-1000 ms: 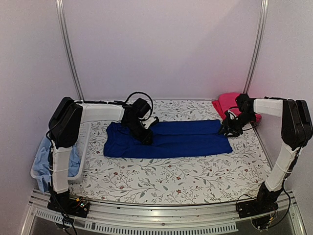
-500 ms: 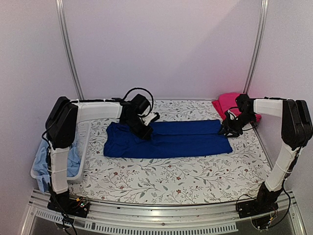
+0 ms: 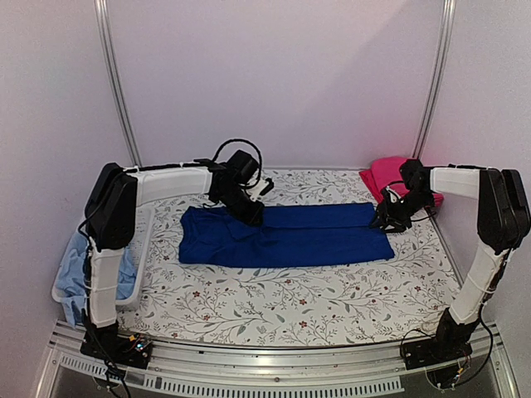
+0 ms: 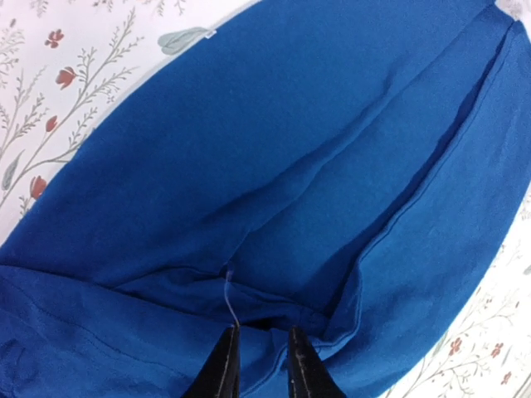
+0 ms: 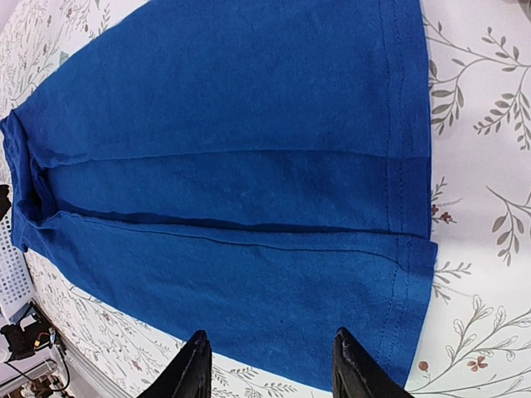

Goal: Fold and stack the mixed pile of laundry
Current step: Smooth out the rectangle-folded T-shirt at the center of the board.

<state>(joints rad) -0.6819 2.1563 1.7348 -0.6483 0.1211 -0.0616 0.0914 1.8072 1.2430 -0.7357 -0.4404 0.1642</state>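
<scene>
Left gripper [image 4: 261,366] sits at a raised fold of the royal-blue cloth shirt [image 3: 286,235], its black fingertips a narrow gap apart; whether they pinch fabric I cannot tell. Right gripper [image 5: 270,365] hovers over the shirt's stitched hem at the other end, fingers about half open. The shirt lies as a long strip across the floral-patterned table cover [image 3: 290,307]. A red-pink garment [image 3: 383,174] lies at the far right corner, and light-blue cloth [image 3: 76,261] fills the white perforated plastic basket [image 3: 143,249] on the left.
</scene>
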